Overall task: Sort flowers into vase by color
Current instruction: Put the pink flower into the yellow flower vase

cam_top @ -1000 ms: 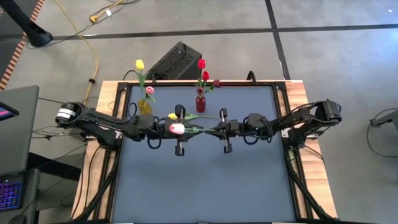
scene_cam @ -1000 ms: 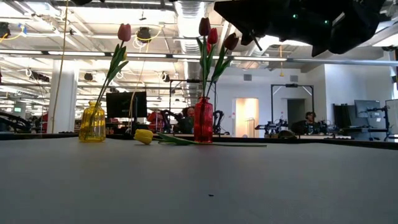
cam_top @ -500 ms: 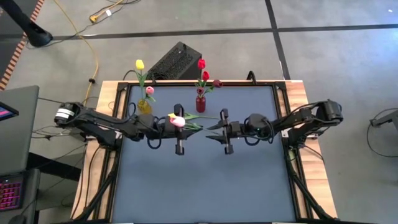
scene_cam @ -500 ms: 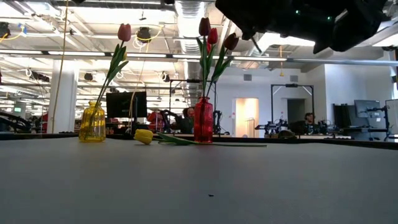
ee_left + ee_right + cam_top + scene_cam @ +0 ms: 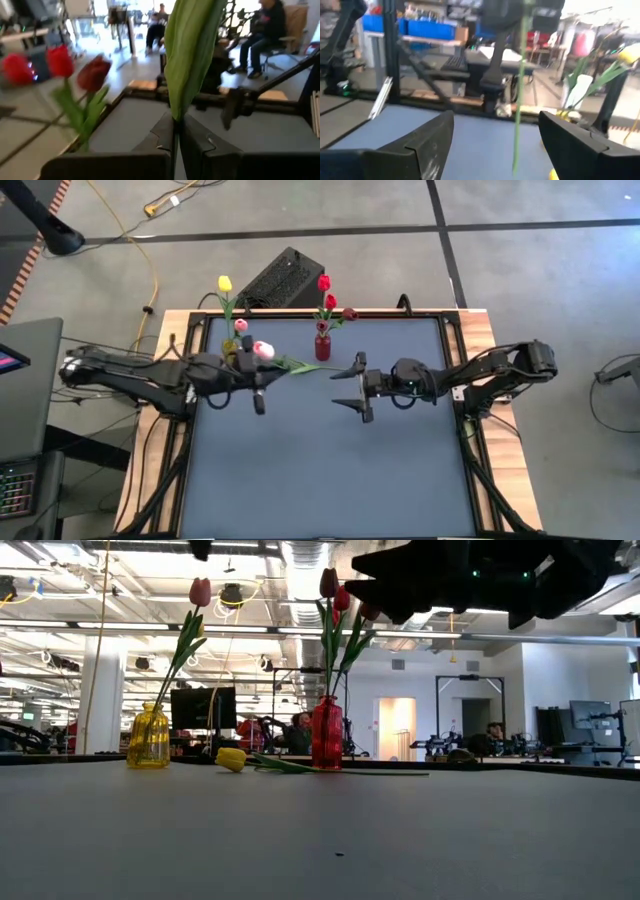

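My left gripper (image 5: 268,373) is shut on a pink tulip (image 5: 263,350), held above the table near the yellow vase (image 5: 232,352), which holds a yellow tulip and a pink one. Its green stem (image 5: 520,85) reaches toward my right gripper (image 5: 347,387), which stands open at mid-table with the stem's free end in front of it, untouched. The red vase (image 5: 322,346) holds red and maroon tulips. A loose yellow tulip (image 5: 231,758) lies on its side on the table between the vases. My left gripper pinches the pink tulip's green leaf and stem (image 5: 175,114) between its two shut fingers (image 5: 162,137), coming level from the table's left. The flower is lifted clear, its head toward the far side and its stem running right, drooping at the free end.
A black box (image 5: 280,278) sits beyond the table's far edge. Cables run on the floor at the far left. People sit in the room behind the table (image 5: 265,30). The near half of the dark mat (image 5: 320,470) carries nothing.
My right gripper has opened and let go of the pink tulip's stem. My left gripper, still shut on the tulip, has drawn back toward the table's left edge, carrying the flower toward the yellow vase.
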Robot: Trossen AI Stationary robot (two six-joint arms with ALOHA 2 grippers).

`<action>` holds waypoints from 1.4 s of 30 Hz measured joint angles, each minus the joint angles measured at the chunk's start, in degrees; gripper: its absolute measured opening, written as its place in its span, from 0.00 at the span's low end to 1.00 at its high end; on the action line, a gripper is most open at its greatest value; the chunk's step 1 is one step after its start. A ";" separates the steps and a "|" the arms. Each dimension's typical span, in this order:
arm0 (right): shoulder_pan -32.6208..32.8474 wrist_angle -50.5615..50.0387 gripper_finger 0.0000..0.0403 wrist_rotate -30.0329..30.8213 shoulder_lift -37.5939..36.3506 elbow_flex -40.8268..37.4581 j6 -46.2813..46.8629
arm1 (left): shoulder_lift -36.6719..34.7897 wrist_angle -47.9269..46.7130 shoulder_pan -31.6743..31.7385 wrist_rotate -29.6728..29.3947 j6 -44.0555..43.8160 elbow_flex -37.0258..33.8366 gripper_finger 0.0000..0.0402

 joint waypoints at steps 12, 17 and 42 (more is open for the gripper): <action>2.73 -2.62 0.79 -0.03 0.07 0.00 0.34 | -9.21 -16.83 0.02 -6.45 -5.93 -0.02 0.00; 3.19 -2.76 0.79 -0.05 0.07 0.00 3.38 | -12.09 -19.02 0.04 -8.89 -4.47 -0.02 0.00; 3.01 2.27 0.79 -0.03 11.82 0.40 4.25 | -16.34 -53.51 24.69 3.79 -11.92 14.93 0.00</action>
